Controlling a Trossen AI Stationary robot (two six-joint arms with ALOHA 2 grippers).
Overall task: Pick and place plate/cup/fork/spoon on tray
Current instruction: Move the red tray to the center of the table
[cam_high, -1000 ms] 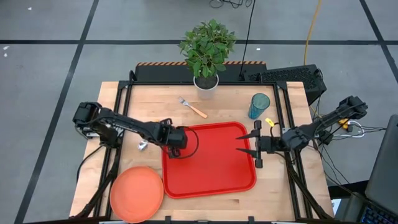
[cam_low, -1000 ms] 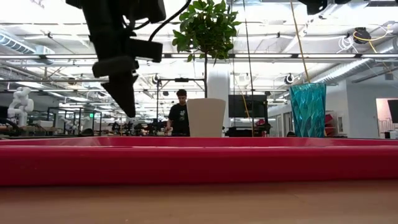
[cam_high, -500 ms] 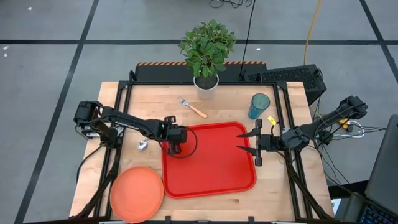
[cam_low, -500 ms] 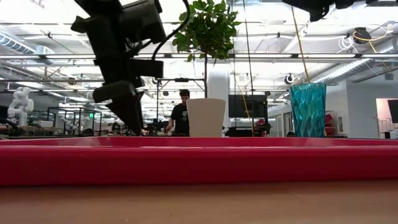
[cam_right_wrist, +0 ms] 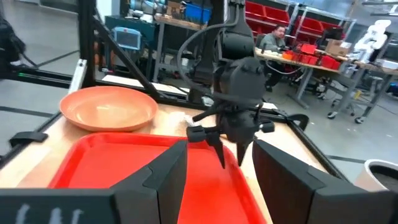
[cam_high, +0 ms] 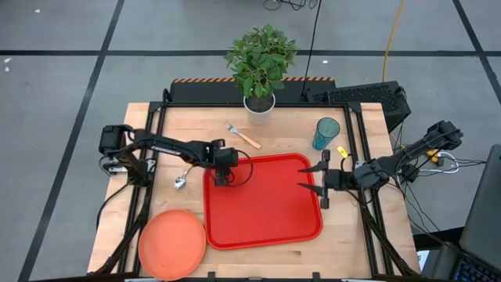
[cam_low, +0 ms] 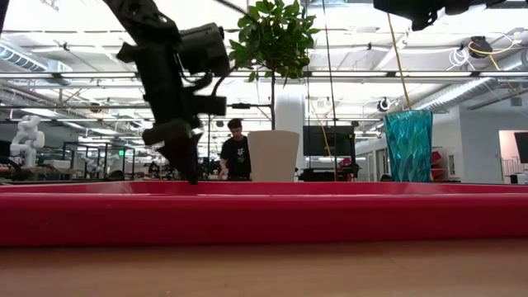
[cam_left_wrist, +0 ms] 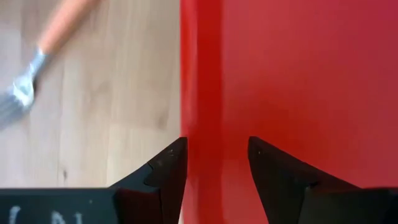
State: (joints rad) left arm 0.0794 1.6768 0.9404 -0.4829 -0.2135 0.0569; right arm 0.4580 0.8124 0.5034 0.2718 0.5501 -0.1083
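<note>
The red tray (cam_high: 266, 207) lies mid-table. My left gripper (cam_high: 221, 178) is open and points down at the tray's far left corner, one finger on each side of the far rim; it also shows in the low view (cam_low: 191, 175). The spoon (cam_high: 182, 178) lies on the wood just left of it. The fork (cam_high: 243, 135) lies beyond the tray. The teal cup (cam_high: 326, 133) stands at the far right. The orange plate (cam_high: 172, 243) lies at the near left. My right gripper (cam_high: 311, 180) is open over the tray's right edge.
A white pot with a green plant (cam_high: 259, 106) stands at the table's far edge, behind the fork. The tray's inside (cam_right_wrist: 124, 165) is bare red. People sit at benches in the room beyond the table.
My left gripper has gone a little toward the table's far edge along the tray's left rim and has come down closer to the tray. The spoon, the fork, the cup, the plate and the tray have stayed in place. My right arm has kept still.
</note>
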